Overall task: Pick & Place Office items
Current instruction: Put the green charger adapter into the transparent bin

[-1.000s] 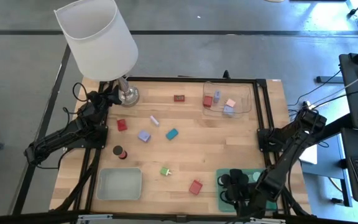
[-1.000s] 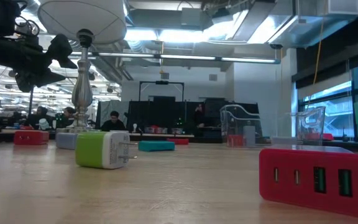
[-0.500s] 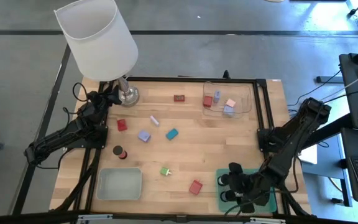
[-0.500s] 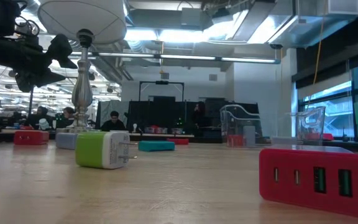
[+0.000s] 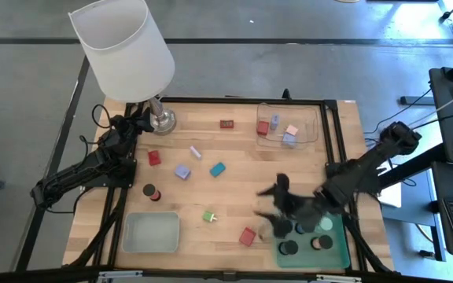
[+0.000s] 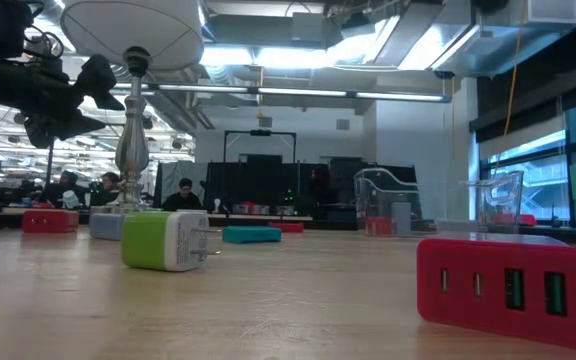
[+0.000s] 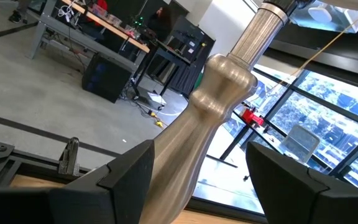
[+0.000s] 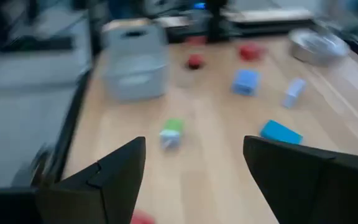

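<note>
Right gripper (image 5: 276, 211) has swung out of the green tray (image 5: 341, 253) at the table's 5 o'clock corner and now hangs over open wood toward 4 o'clock, blurred by motion; the right wrist view shows its two fingers spread with nothing between them. A second ago it sat low over that tray, so a drop-off there looks finished and the arm is likely heading for the next piece, though the blur leaves its aim uncertain. Dark cylinders (image 5: 288, 248) sit in the green tray. Items still loose: red charger block (image 5: 248, 236) at 6 o'clock, just beside the gripper; green plug (image 5: 209, 216) near centre; teal block (image 5: 217, 169), lilac-blue block (image 5: 182, 171), red block (image 5: 155, 158), a pale bit (image 5: 196, 152); one dark cylinder (image 5: 151, 192) toward 8 o'clock; a small red piece (image 5: 226, 124) at 12. The clear tray (image 5: 313, 126) at 1 o'clock holds several blocks; the grey tray (image 5: 152, 233) at 7 o'clock shows nothing inside. Left gripper (image 5: 138, 118) waits unchanged at 10 o'clock, fingers parted either side of the lamp (image 5: 124, 49) stem, not clamping it by the left wrist view. The lamp crowds that corner; the path to the red charger looks unobstructed.
</note>
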